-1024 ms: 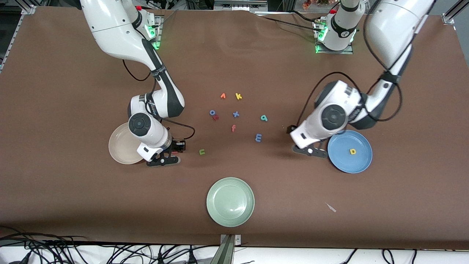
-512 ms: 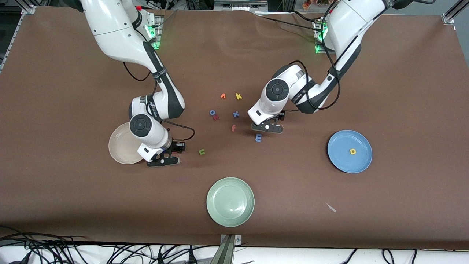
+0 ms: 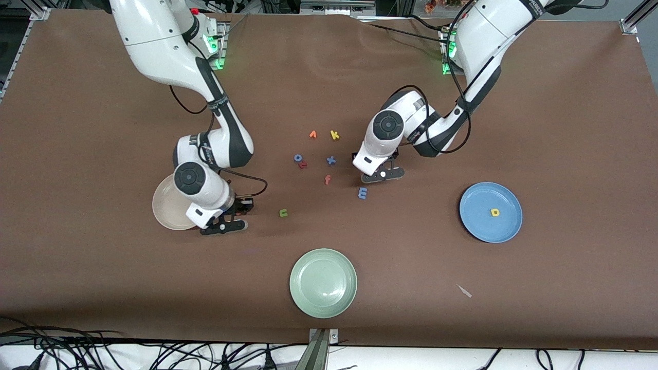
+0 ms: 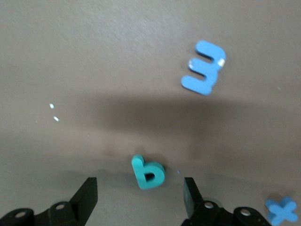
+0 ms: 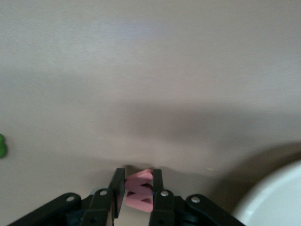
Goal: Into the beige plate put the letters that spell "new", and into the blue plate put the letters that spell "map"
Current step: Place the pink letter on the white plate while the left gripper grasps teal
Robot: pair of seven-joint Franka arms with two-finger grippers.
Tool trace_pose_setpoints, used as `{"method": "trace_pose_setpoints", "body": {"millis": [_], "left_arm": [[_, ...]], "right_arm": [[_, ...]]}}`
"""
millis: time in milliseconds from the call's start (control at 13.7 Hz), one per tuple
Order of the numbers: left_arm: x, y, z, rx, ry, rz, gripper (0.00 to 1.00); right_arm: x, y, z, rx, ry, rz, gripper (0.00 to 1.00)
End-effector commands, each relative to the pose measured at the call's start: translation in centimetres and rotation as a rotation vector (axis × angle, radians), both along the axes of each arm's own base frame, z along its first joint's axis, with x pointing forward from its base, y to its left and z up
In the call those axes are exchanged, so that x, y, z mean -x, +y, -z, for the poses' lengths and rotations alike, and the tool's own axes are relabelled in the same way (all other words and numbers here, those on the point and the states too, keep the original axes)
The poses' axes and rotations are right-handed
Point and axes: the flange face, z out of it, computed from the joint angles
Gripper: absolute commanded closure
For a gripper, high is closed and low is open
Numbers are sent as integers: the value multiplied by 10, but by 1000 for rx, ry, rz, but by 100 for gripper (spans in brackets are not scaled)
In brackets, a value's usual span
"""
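Observation:
My right gripper (image 5: 138, 182) is shut on the salmon "w" (image 5: 139, 192), low over the table beside the beige plate (image 3: 165, 205) (image 5: 277, 200). The green "n" (image 3: 283, 213) (image 5: 2, 145) lies on the cloth toward the table's middle. My left gripper (image 3: 383, 174) (image 4: 138, 197) is open and low, with the teal "a" (image 4: 148, 173) lying between its fingers untouched. This arm hides the "a" in the front view. The blue "m" (image 3: 363, 192) (image 4: 203, 68) lies just nearer the front camera. The yellow "p" (image 3: 495, 212) rests in the blue plate (image 3: 478, 226).
A pale green plate (image 3: 323, 282) sits near the front edge. Loose letters lie mid-table: orange "v" (image 3: 312, 134), yellow "k" (image 3: 334, 135), blue "x" (image 3: 331, 160) (image 4: 281, 211), salmon "f" (image 3: 327, 179), and a blue ring-shaped letter (image 3: 297, 158) touching a small red one (image 3: 303, 165).
My left arm swung from beside the blue plate to the teal "a" and came down around it. My right gripper closed on the "w" and shifted slightly toward the beige plate.

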Motion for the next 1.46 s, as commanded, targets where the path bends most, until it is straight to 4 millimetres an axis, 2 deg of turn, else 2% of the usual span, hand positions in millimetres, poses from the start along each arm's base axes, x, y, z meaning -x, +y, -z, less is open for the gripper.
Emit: {"method": "trace_pose_setpoints", "body": {"millis": [0, 220, 293, 439, 512, 659, 732, 805, 951, 1024, 1098, 1171, 1317, 1390], "left_arm": [[0, 3, 11, -6, -13, -17, 34], [-1, -1, 19, 28, -27, -31, 37], [-2, 0, 18, 30, -29, -32, 46], [-2, -1, 16, 29, -32, -32, 56], [-2, -2, 15, 28, -34, -38, 64], [-1, -4, 11, 22, -37, -43, 88], [0, -5, 8, 20, -40, -44, 95], [-1, -4, 6, 19, -42, -44, 99], [-9, 3, -11, -13, -41, -39, 100], [-14, 7, -27, -36, -44, -13, 100], [-27, 15, -44, -44, -52, 15, 100], [-41, 29, -61, -64, -49, 37, 100], [-66, 54, -80, -97, -10, 106, 100], [-84, 77, -85, -122, -12, 142, 100]], "right_arm": [[-8, -32, -34, 10, 32, -77, 71], [-9, -71, -50, 27, 57, -159, 71], [-7, -87, -55, 32, 70, -183, 70], [6, -122, -51, 41, 90, -211, 70], [11, -138, -49, 43, 89, -231, 70], [28, -160, -40, 44, 69, -245, 68], [35, -165, -33, 49, 48, -239, 65], [37, -165, -31, 49, 36, -234, 51], [36, -158, -33, 43, 35, -227, 48], [32, -152, -38, 42, 24, -210, 48], [29, -136, -43, 34, 13, -190, 48], [27, -112, -45, 21, 4, -167, 48], [25, -60, -46, -9, -11, -84, 48], [24, -34, -44, -20, -21, -54, 47]]}}
